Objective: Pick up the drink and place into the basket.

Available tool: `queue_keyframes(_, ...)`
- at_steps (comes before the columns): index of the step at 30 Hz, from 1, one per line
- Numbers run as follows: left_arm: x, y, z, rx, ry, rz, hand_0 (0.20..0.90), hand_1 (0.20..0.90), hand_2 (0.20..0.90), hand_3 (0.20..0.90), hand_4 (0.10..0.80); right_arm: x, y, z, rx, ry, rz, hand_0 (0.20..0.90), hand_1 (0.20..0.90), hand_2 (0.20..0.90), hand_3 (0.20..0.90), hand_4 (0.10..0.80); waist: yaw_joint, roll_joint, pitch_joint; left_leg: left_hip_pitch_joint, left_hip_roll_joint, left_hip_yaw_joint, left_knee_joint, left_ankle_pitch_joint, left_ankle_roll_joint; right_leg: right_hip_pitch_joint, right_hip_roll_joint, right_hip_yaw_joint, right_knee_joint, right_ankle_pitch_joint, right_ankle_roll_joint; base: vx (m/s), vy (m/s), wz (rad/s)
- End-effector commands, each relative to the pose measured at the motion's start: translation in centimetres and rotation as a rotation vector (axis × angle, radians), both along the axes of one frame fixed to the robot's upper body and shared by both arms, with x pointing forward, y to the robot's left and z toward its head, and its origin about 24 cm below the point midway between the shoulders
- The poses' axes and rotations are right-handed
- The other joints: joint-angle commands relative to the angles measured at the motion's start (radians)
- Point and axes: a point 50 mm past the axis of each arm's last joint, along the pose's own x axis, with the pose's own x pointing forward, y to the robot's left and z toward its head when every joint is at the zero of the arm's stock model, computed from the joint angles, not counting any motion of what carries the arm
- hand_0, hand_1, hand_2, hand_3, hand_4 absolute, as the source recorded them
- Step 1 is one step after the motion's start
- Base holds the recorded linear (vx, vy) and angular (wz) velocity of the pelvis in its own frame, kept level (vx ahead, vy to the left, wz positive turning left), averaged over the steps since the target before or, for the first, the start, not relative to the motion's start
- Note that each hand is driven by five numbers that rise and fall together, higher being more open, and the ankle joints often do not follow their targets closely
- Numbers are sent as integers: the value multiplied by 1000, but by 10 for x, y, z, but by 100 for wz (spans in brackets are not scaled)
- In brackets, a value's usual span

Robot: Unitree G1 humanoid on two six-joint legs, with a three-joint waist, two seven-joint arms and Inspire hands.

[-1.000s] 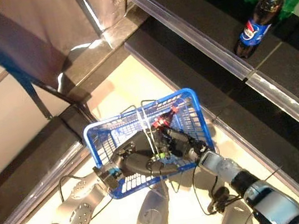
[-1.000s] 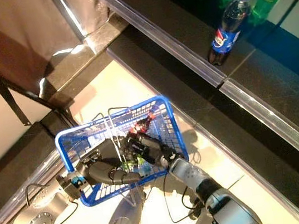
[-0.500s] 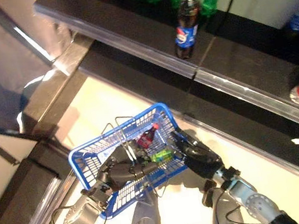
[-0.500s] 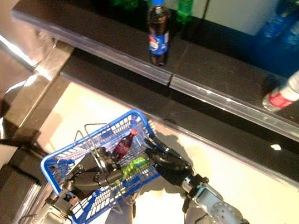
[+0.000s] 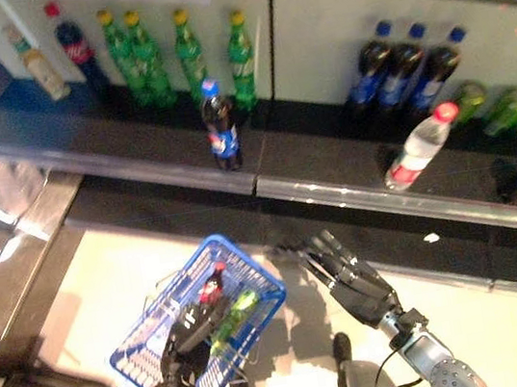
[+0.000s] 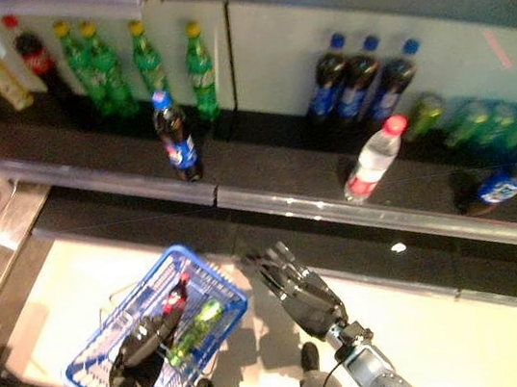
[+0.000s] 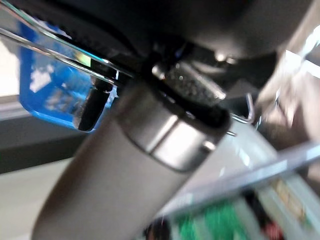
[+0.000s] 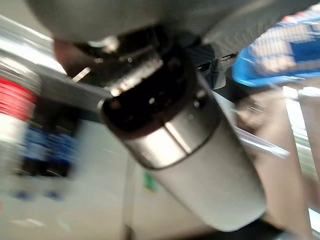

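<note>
On dark shelf: bottle rows; blue basket over cream floor.

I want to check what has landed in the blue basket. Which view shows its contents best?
The left eye view: the blue basket lies open to the camera, with a red-capped dark bottle and a green bottle inside. The right eye view shows the same scene. The wrist views catch blurred blue patches and wire handles.
</note>
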Motion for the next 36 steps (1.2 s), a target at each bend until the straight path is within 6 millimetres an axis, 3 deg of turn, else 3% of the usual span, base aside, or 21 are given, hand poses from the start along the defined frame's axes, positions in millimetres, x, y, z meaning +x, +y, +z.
queue_keyframes(1,33,53,55,282,-313,139,300,300,300,200,100,-27,-30,-26,-86,180,-110,900,900,900,900,800,-29,21,-123,-57,-17,1,-3,89,65,74,-67,14,-22,6,11,33,54,-24)
queue_keyframes(5,22,58,19,269,-104,251,300,300,300,200,100,-65,-52,-61,-137,451,-218,900,900,900,900,800,-62,23,-140,-30,-25,37,9,55,73,73,-82,60,-42,34,38,34,77,-28)
queue_keyframes(9,6,61,-3,231,57,357,300,300,300,200,100,-85,-60,-73,-167,574,-287,900,900,900,900,800,-83,20,-151,-6,-36,71,1,35,78,66,-110,79,-72,86,59,25,23,-34)
queue_keyframes(13,-19,69,-19,212,192,475,300,300,300,200,100,-93,-59,-78,-230,627,-252,900,900,900,900,800,-100,12,-154,23,-33,135,-18,28,74,31,-124,37,-77,131,75,-10,-71,-57)
queue_keyframes(16,-48,82,-26,196,262,620,300,300,300,200,100,-102,-59,-82,-315,664,-159,900,900,900,900,800,-96,12,-152,54,-25,210,-47,30,81,-1,-102,-61,2,102,76,-58,-132,-64)
queue_keyframes(18,-68,91,-29,205,314,697,300,300,300,200,100,-105,-59,-85,-378,690,-92,900,900,900,900,800,-78,22,-156,81,-12,260,-77,23,80,1,-68,-172,63,10,67,-11,-147,-75)
queue_keyframes(19,-77,92,-31,205,345,736,300,300,300,200,100,-107,-59,-86,-399,710,-71,900,900,900,900,800,-68,20,-158,82,-11,274,-79,26,81,11,-53,-209,58,-7,51,55,-218,-67)
queue_keyframes(22,-101,92,-37,195,422,821,300,300,300,200,100,-116,-62,-89,-443,751,-49,900,900,900,900,800,-59,16,-167,64,-5,240,-66,35,73,43,-2,-175,5,-14,12,49,-332,-76)
queue_keyframes(23,-111,93,-39,173,457,868,300,300,300,200,100,-118,-62,-90,-465,763,-33,900,900,900,900,800,-59,11,-167,44,5,232,-52,64,72,40,26,-155,-4,-4,-16,59,-416,-64)
queue_keyframes(24,-124,94,-41,137,480,948,300,300,300,200,100,-117,-62,-90,-488,767,-9,900,900,900,900,800,-55,9,-172,39,16,223,-41,71,61,52,38,-158,-13,-7,-27,52,-385,-50)
queue_keyframes(26,-144,97,-42,57,475,1105,300,300,300,200,100,-114,-62,-90,-535,771,42,900,900,900,900,800,-62,6,-177,33,60,214,0,103,28,72,67,-153,-33,-14,-50,131,-360,-47)
queue_keyframes(29,-156,99,-41,1,454,1272,300,300,300,200,100,-110,-63,-89,-593,760,117,900,900,900,900,800,-68,3,-168,4,126,188,125,179,-7,88,109,-137,-44,-30,-91,95,-325,-59)
queue_keyframes(32,-161,100,-40,-27,444,1362,300,300,300,200,100,-106,-63,-88,-625,755,162,900,900,900,900,800,-64,-10,-154,-47,148,133,245,205,-7,100,132,-112,-47,-37,-117,84,-309,-61)
queue_keyframes(33,-167,101,-39,-35,441,1417,300,300,300,200,100,-101,-65,-86,-650,741,197,900,900,900,900,800,-50,-26,-138,-112,117,30,374,195,22,112,142,-67,-47,-37,-136,94,-285,-65)
queue_keyframes(35,-185,95,-40,-63,443,1528,300,300,300,200,100,-85,-64,-83,-683,707,271,900,900,900,900,800,-2,-35,-121,-214,-113,-163,486,81,129,108,154,33,-26,-47,-142,192,-271,-136)
queue_keyframes(36,-189,95,-40,-71,451,1555,300,300,300,200,100,-81,-63,-82,-696,696,295,900,900,900,900,800,8,-30,-117,-241,-145,-179,495,90,135,113,168,60,-23,-52,-146,200,-139,-161)
